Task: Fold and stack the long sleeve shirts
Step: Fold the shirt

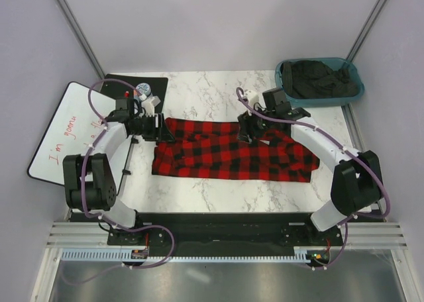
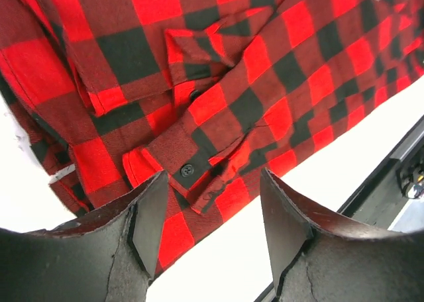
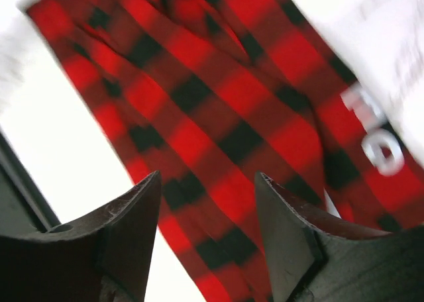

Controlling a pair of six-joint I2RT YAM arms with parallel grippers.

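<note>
My left claw (image 2: 213, 189) open above the shirt (image 2: 265, 70), near its buttoned cuff (image 2: 189, 164) at lower centre, my right claw (image 3: 208, 186) open too (view blurred), over the same cloth

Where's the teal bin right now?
Top view: the teal bin sits at the far right corner of the table, just beyond the right gripper, with dark clothing inside.
</note>
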